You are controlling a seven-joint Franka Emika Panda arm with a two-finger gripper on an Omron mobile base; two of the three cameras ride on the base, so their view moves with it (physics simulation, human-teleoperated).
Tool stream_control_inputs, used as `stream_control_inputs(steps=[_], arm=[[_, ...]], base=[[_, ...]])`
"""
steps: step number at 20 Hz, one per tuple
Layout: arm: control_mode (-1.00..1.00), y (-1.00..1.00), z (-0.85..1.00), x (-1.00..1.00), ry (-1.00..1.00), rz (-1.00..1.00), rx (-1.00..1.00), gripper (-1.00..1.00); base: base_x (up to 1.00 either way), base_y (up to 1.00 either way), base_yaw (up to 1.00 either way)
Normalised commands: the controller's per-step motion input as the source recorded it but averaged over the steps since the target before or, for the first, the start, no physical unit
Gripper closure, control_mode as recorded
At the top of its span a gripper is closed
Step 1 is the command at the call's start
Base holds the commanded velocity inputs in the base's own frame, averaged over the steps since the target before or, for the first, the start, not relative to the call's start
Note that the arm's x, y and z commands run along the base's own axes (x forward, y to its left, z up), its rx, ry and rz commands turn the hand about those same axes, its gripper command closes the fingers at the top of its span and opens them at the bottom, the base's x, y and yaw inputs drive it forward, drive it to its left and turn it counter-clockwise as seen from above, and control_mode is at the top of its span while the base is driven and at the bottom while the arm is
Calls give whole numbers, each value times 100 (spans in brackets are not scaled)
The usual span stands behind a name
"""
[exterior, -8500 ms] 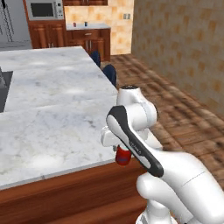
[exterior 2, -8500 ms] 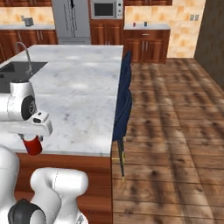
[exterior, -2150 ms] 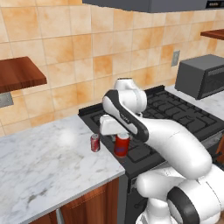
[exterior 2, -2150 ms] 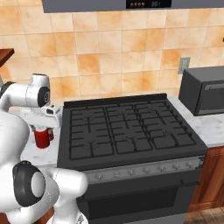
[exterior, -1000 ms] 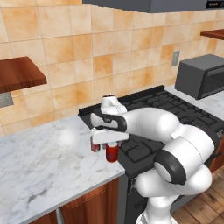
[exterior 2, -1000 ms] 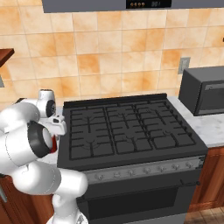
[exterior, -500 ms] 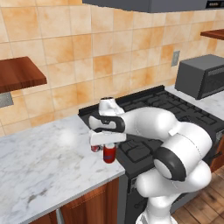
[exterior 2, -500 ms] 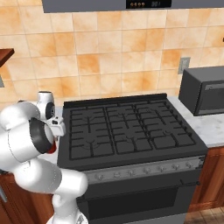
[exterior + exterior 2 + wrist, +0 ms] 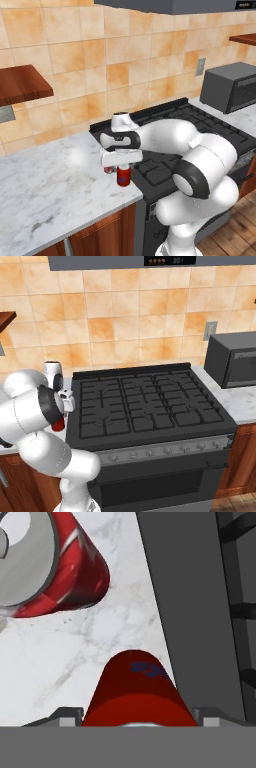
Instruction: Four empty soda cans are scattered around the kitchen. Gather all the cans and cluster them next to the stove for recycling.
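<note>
My gripper [image 9: 122, 167] hangs over the marble counter [image 9: 50, 190] just left of the black stove [image 9: 200, 125], shut on a red soda can [image 9: 123, 177] that stands upright with its base at the counter top. In the hand view this red can [image 9: 135, 697] rises between the two finger tips at the bottom, beside the stove's dark edge [image 9: 190, 612]. A second red soda can [image 9: 107, 170] stands right behind it, close by and apart; its silver top shows in the hand view [image 9: 55, 567]. From the right base view my arm hides most of the held can [image 9: 59, 425].
A dark grey toaster oven [image 9: 232, 87] sits on the counter right of the stove [image 9: 145, 401]. A wooden shelf [image 9: 22, 85] juts from the tiled wall at the left. A range hood hangs above. Bare marble stretches left of the cans.
Over the last second the hand and the red can have barely shifted, a touch left and down. The second can has stayed put.
</note>
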Motion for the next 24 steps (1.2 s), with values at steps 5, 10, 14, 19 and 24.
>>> stream_control_inputs(steps=[5,10,14,19,24], arm=[[-100,5,-23,4,0,0,0,100],[-100,5,-27,0,0,0,0,100],[-100,1,-29,0,1,0,0,100],[-100,0,-13,0,0,0,0,100],[-100,0,0,0,0,0,0,-100]], base=[[0,0,0],[0,0,0],[0,0,0],[0,0,0],[0,0,0]])
